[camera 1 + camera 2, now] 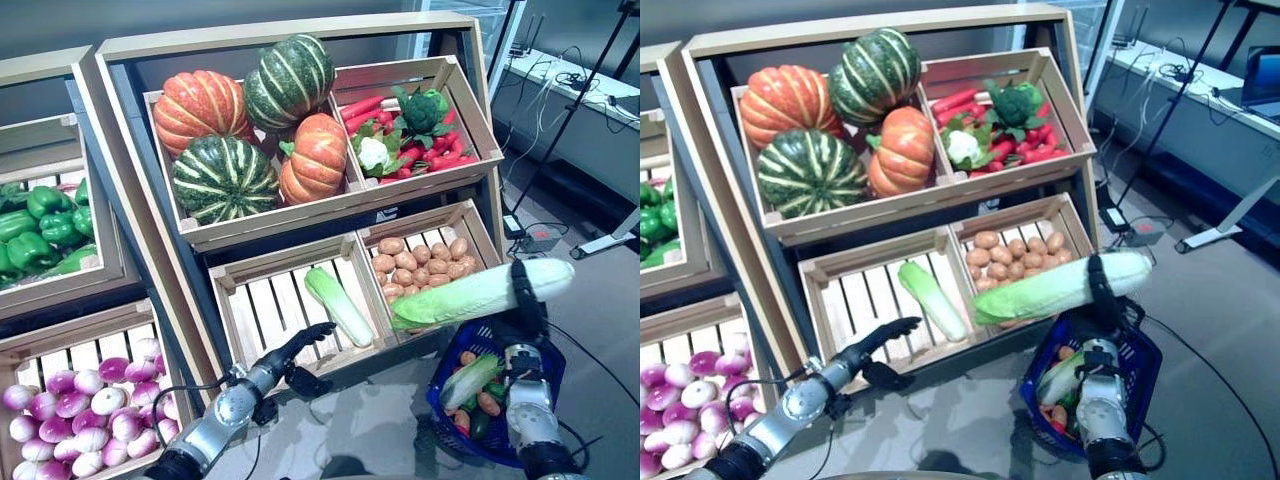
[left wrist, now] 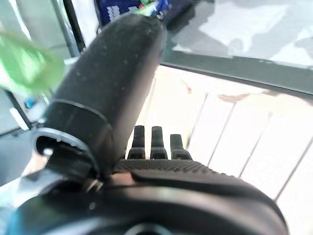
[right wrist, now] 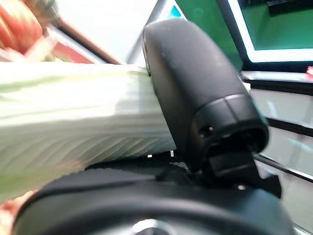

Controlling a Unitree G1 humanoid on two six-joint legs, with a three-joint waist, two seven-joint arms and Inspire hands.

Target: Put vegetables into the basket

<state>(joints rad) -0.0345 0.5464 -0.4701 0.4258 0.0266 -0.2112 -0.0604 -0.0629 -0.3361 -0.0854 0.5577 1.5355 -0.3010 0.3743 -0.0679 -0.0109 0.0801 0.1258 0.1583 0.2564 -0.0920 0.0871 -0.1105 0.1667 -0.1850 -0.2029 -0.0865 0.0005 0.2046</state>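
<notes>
The right hand holds a long cabbage crosswise, clasped near its pale end above the blue basket, so the overhanging leafy length may catch the rim on lowering; the left hand rests relaxed, empty.

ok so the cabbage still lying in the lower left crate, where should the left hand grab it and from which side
Probably around the middle of the napa cabbage, coming down from above and the open front. It lies slanted on the slats of the crate, alone, with bare slats on both sides for fingers and thumb. The left hand hovers open at the crate's front lip, while the right hand holds another cabbage.
</notes>
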